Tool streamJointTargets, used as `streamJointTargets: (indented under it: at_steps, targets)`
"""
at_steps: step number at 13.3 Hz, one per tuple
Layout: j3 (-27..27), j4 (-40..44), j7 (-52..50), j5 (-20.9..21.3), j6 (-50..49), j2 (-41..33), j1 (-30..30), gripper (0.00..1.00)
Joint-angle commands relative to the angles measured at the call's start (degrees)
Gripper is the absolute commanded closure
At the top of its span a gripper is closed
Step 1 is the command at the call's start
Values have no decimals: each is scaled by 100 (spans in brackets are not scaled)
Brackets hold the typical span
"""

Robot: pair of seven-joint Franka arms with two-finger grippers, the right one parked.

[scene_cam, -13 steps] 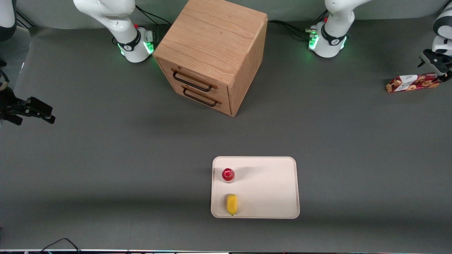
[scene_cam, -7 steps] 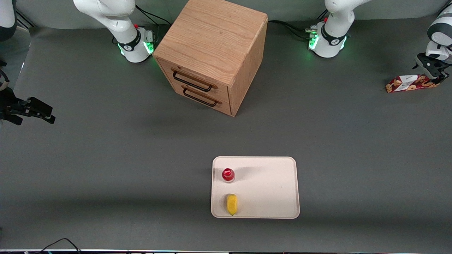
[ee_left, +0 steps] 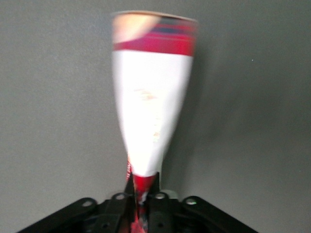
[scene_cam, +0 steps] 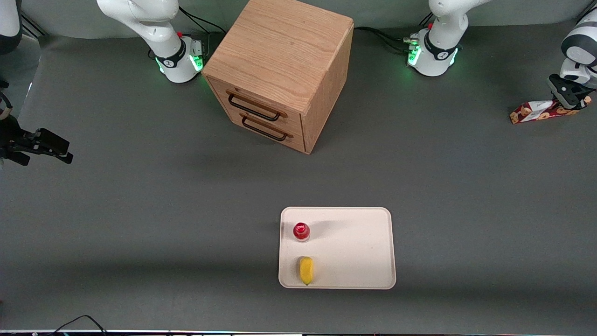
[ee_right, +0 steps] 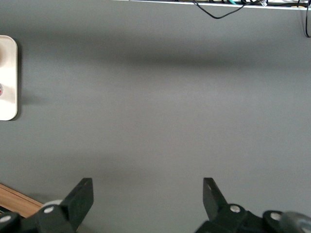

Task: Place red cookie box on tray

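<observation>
- Front view: out at the working arm's end of the table, the gripper (scene_cam: pixel 570 99) sits right on one end of the red cookie box (scene_cam: pixel 536 113). The box looks tipped, the gripped end higher and the free end low toward the table. I can't tell from here whether that low end touches the mat.
- Same view: the tray (scene_cam: pixel 359 247) lies well apart from the box, nearer the front camera, roughly midway along the table. A red-capped bottle (scene_cam: pixel 301 231) and a yellow piece (scene_cam: pixel 306 270) sit along one side of it, so the broad bare half is the obvious landing spot.
- Also here: the wooden cabinet (scene_cam: pixel 280 70) stands between the arm bases, and looks to be off the straight line from box to tray.
- Left wrist view: the gripper (ee_left: pixel 141 201) is closed tight on the thin edge of the box (ee_left: pixel 150 97), fingers pinching the carton with the white label face stretching away from the camera over grey mat.
- Right wrist view: just a sliver of the tray (ee_right: pixel 7 77) at the edge; nothing of the action.
- My read: this is the pickup step, grasp made and the lift under way or about to be. Next comes raising the box free, carrying it across to the tray's bare half, and laying it flat before letting go. Held by one end, the long carton could swing or droop.
</observation>
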Motion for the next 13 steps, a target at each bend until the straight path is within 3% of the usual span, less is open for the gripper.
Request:
streamJointTargets:
  at_steps: [1,6,10,13]
  targets:
    - [-62,49,-222,-93,10,-29,-89,100]
    - [-404,496,-1680,-84,-279,-161,-318,100]
    - [-906,1497,-3383,-58,-1832,-170,-712,100]
    - [-1179,2419,-5253,-40,-3142,-74,-1388,100]
